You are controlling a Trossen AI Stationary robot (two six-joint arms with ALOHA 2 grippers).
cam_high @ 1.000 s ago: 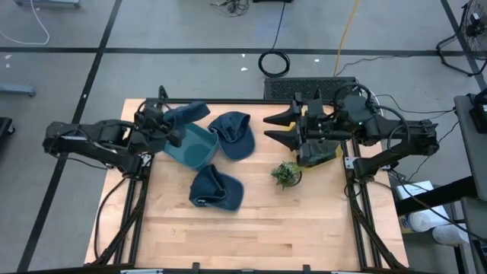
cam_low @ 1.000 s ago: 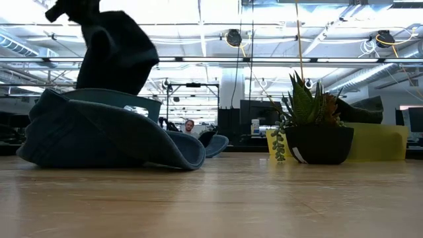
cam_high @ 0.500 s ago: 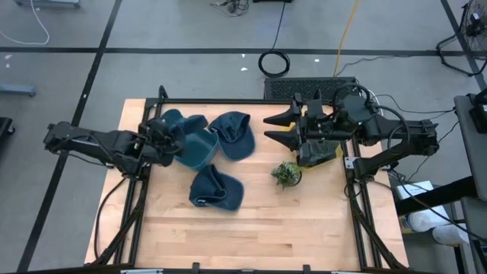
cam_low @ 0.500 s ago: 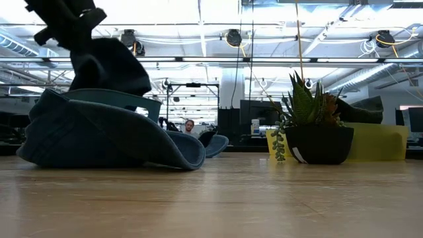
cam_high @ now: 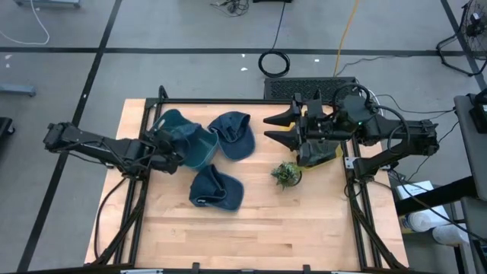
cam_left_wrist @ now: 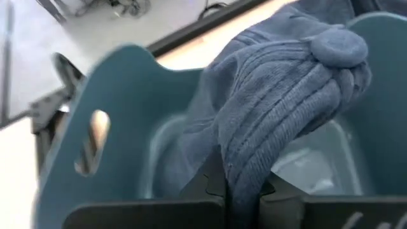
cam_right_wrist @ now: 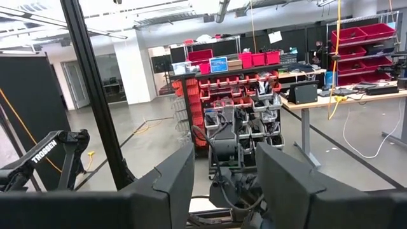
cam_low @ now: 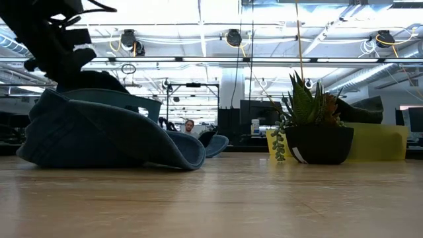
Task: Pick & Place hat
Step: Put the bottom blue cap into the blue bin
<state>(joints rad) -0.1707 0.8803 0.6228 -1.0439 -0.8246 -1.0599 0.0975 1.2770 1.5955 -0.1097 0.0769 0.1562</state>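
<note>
Left gripper (cam_left_wrist: 241,191) clenched on hat (cam_left_wrist: 286,95) | fingertips buried in cloth | bin (cam_left_wrist: 127,121) partly hidden

Ribbed, matt blue cloth on the hat (cam_left_wrist: 286,102) with a cloth-covered button; smooth, slightly glossy teal plastic for the bin (cam_left_wrist: 127,127). Pale, smooth-finished wood grain across the surface (cam_high: 304,221). Matt dark plastic on the right end effector (cam_right_wrist: 226,184).
</note>
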